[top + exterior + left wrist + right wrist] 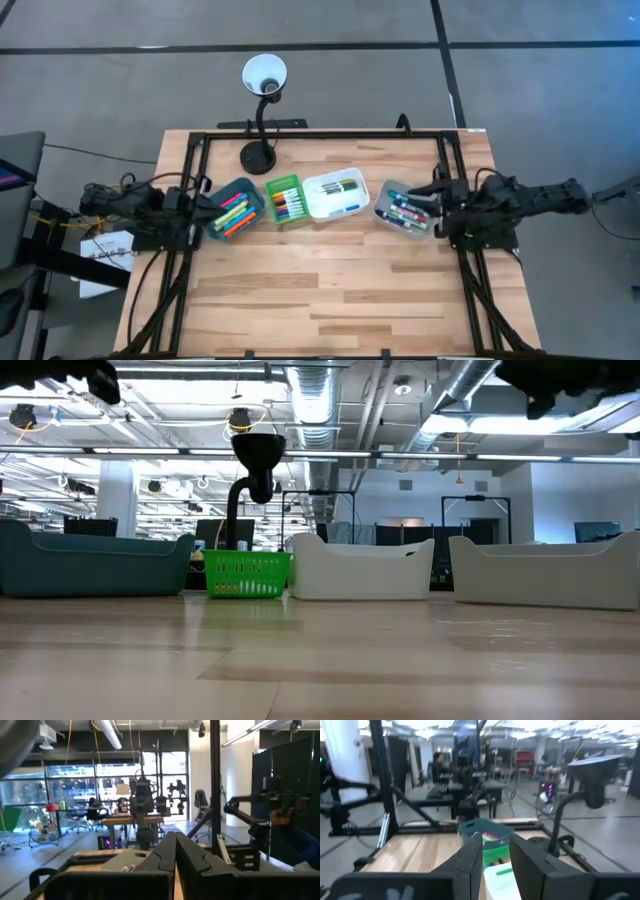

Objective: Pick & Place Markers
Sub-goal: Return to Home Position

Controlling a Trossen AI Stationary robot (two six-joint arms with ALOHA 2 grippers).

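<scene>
Left pincer has its two fingers pressed together, and it sits raised at the left edge of the surface, just beside the teal bin. Right pincer has its fingers apart with nothing between them, and it sits raised at the right edge, next to the pale bin.

All the markers lie inside four bins that stand in a row across the back half of the surface, from left to right teal, green, white and pale.
- In the teal bin, pink, orange and green markers lie side by side along the bin's length, on a diagonal.
- In the green bin, markers are stacked across the short width, each running roughly left to right, orange, red and green among them.
- The white bin holds a few dark and green markers along its long axis, slightly tilted.
- The pale bin holds blue, pink and dark ones, laid diagonally.

No marker shows on the bare wood.

Behind the teal and green bins a gooseneck lamp stands on a round black base, with its white shade facing up. A black frame runs along the back and sides of the surface. A sheet of paper lies under the left arm, off the wood
</scene>
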